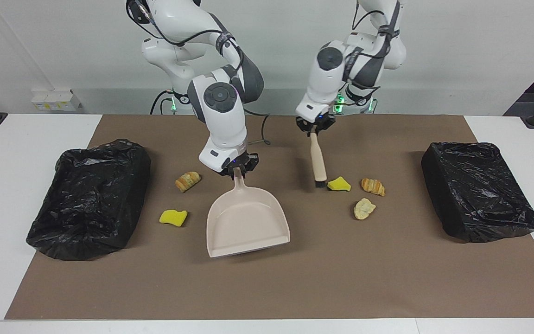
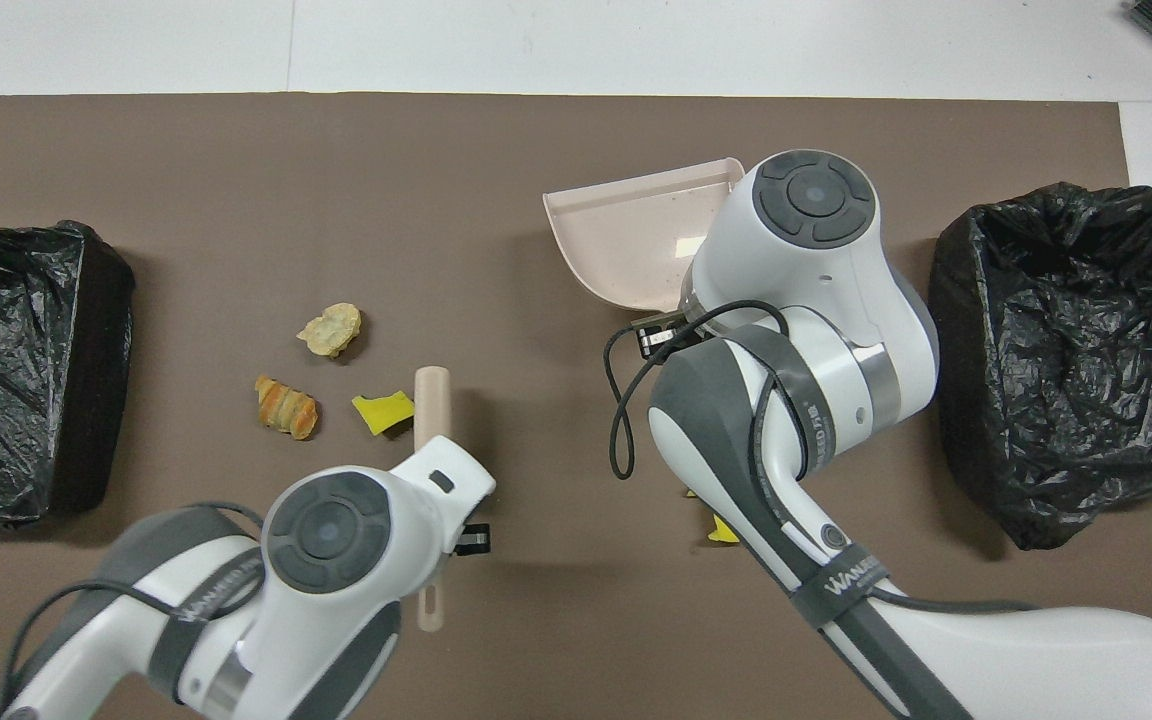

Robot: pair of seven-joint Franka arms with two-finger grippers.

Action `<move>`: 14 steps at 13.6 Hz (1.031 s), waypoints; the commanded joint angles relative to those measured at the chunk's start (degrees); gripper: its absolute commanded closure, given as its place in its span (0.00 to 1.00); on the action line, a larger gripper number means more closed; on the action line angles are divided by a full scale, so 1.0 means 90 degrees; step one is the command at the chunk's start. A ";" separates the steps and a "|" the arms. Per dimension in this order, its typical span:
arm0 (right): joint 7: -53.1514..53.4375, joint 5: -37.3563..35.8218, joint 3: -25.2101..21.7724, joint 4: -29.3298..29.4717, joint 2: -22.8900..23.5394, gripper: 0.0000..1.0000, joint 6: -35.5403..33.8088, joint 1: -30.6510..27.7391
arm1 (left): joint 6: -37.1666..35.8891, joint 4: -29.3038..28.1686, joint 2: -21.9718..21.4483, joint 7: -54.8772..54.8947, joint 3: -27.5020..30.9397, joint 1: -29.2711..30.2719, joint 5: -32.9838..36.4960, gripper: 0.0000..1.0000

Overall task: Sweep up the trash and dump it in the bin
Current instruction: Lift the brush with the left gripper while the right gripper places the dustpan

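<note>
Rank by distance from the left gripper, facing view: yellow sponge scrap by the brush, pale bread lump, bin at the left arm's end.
From the left gripper, shut on the brush:
1. Yellow sponge scrap, beside the brush's head.
2. Pale bread lump, farther from the robots.
3. Bin, at the table's end.

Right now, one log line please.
left gripper: brush held by yellow scrap | right gripper: dustpan held | trash: unswept

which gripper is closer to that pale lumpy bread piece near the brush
Left. The left gripper holds the brush over the mat close to the pale bread lump; the right gripper, holding the dustpan, is toward the right arm's end.
</note>
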 commanded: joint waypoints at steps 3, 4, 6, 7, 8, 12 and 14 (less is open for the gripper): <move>-0.2335 -0.0005 0.0038 -0.0064 -0.0230 1.00 -0.0650 0.0000 | -0.0678 0.0346 -0.0097 0.1630 -0.0052 0.1633 0.0070 1.00; -0.2921 -0.0025 0.0029 -0.0103 -0.0269 1.00 -0.0671 0.0019 | -0.0678 0.0346 -0.0068 0.2030 -0.0052 0.1984 0.0070 1.00; -0.3928 -0.0025 0.0029 -0.0288 -0.0357 1.00 -0.0603 0.0029 | -0.0649 0.0346 0.0059 0.2501 -0.0052 0.2484 0.0070 1.00; -0.4455 -0.0025 0.0029 -0.0376 -0.0406 1.00 -0.0554 0.0039 | -0.0610 0.0327 0.0233 0.2552 -0.0052 0.2553 0.0070 1.00; -0.4799 -0.0054 0.0029 -0.0386 -0.0416 1.00 -0.0554 0.0039 | -0.0561 0.0317 0.0380 0.2552 -0.0052 0.2631 0.0070 1.00; -0.5622 -0.0346 0.0038 -0.0649 -0.0416 1.00 -0.0311 0.0136 | -0.0066 0.0044 0.0498 0.2542 -0.0052 0.3042 0.0070 1.00; -0.5913 -0.0376 0.0039 -0.1068 -0.0571 1.00 0.0060 0.0195 | 0.0248 0.0044 0.0654 0.2562 -0.0052 0.3081 0.0061 1.00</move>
